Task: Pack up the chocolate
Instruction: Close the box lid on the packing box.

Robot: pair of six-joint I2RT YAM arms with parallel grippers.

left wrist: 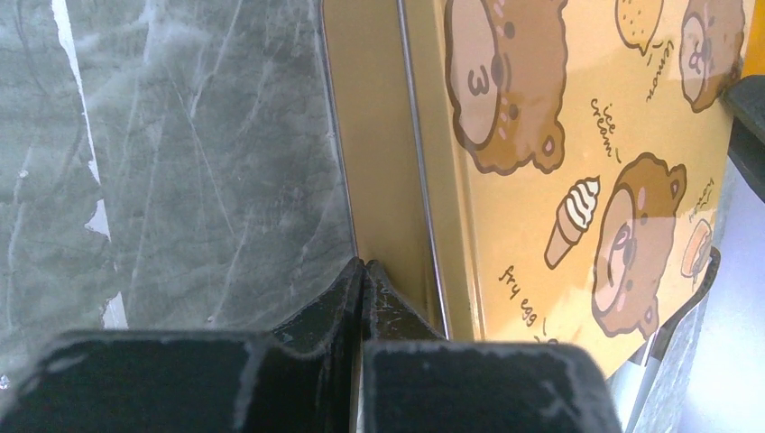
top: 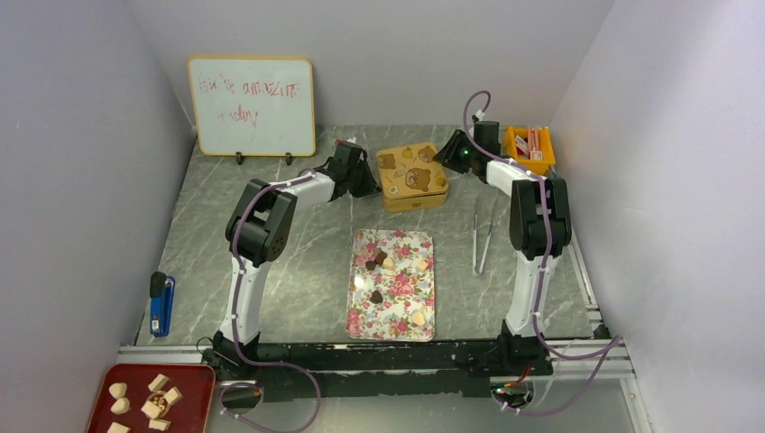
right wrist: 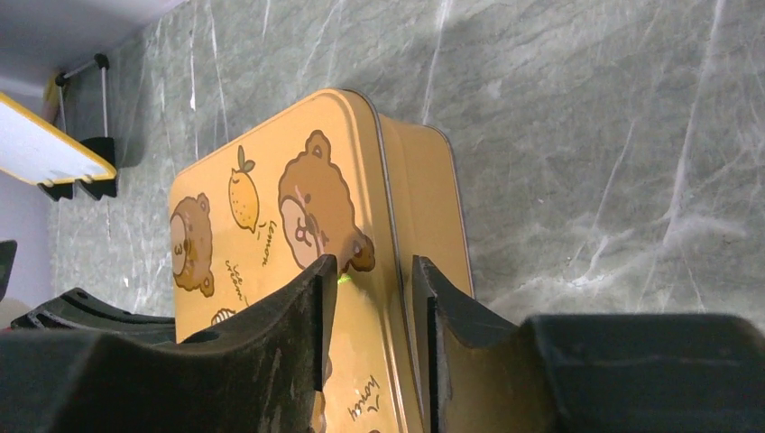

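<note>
Several small pieces of chocolate, dark brown and tan, lie on a flowered tray in the middle of the table. Behind it stands a closed yellow tin with bear pictures. My left gripper is shut, and its tips press against the tin's side wall just below the lid. My right gripper is at the tin's far right corner. Its jaws stand apart astride the lid's edge, one finger over the lid top, the other beside the tin's wall.
A whiteboard leans at the back left. An orange bin stands at the back right. Metal tweezers lie right of the flowered tray. A blue tool lies at the left, and a red tray with pale chunks sits at the near left.
</note>
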